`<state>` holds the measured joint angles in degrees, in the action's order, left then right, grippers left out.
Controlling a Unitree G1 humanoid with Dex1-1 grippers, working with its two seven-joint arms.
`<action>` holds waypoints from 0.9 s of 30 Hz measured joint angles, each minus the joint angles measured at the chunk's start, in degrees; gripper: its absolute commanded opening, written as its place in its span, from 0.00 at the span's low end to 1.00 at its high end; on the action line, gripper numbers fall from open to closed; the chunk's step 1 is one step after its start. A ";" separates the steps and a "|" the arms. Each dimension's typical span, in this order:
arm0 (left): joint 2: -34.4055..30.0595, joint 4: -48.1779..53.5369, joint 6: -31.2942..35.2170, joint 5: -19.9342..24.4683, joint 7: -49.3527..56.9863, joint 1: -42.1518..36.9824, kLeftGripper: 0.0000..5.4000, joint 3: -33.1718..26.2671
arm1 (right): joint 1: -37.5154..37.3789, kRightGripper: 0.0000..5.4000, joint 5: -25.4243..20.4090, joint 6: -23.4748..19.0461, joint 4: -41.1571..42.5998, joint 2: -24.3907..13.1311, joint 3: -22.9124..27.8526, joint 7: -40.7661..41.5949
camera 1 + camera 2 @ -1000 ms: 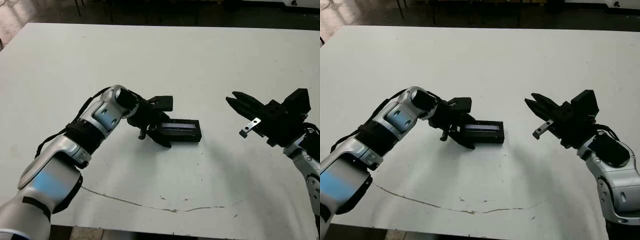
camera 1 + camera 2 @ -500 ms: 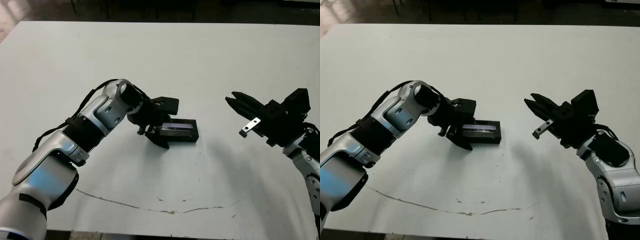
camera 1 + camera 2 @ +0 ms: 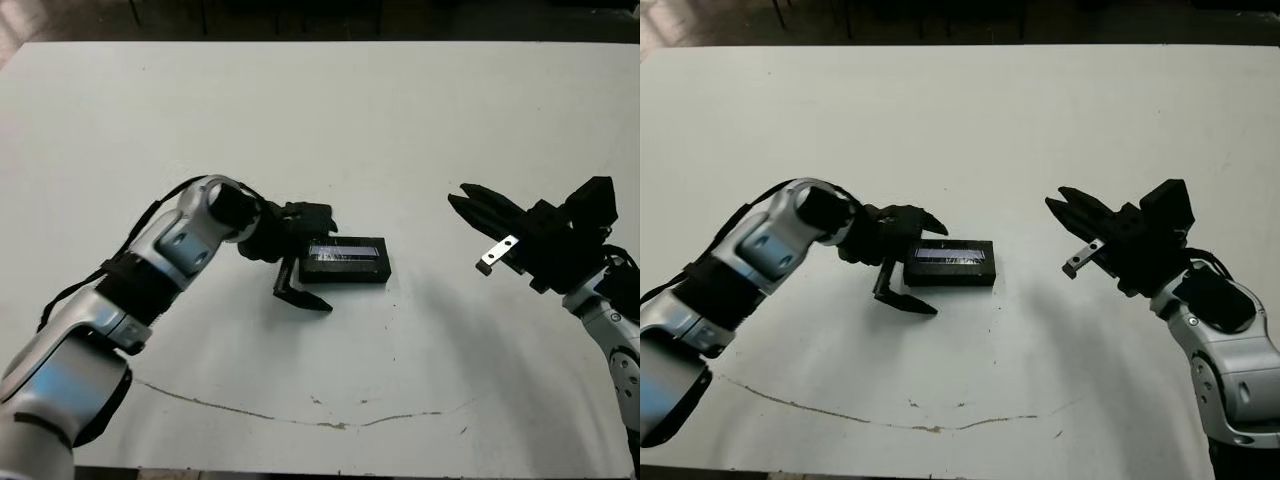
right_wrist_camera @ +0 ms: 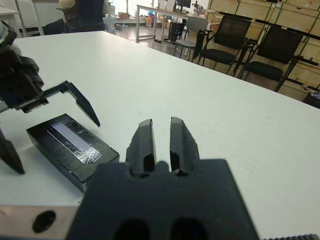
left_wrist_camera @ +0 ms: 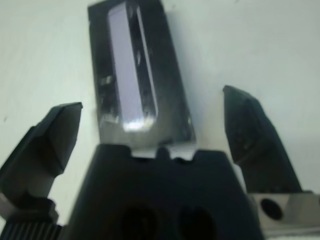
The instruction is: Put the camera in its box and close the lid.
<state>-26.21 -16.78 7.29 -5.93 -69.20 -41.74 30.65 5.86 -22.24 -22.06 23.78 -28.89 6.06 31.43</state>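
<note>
Left eye view: the flat black rectangular closed box with a pale lavender strip (image 3: 345,260) lies on the white table (image 3: 400,120). At its end, the left end effector (image 3: 308,256) stands spread wide, empty. Well apart, the right end effector (image 3: 468,207) hovers nearly closed, empty.

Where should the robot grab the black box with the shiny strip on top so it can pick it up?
Probably across its two long sides, coming down from above. The closed box lies flat on the table, long and narrow, so its short width fits between the open fingers. The left end effector already sits at one end, a finger on each side.
</note>
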 measured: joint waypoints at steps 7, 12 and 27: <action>-9.10 5.81 0.09 2.12 5.62 8.72 1.00 -8.89 | 0.08 0.00 0.28 0.01 0.19 -0.02 -0.20 -0.08; -14.30 15.61 5.37 3.66 12.33 19.05 1.00 -18.34 | 0.39 0.00 0.77 0.44 -0.40 0.08 -0.54 -0.02; 3.35 42.34 17.61 5.48 43.25 28.43 0.44 -30.23 | 1.66 0.00 1.78 1.82 -1.07 0.92 -1.25 -0.04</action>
<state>-22.86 25.57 24.90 -0.45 -25.95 -13.31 0.42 7.51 -20.46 -20.24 22.72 -27.97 4.81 31.38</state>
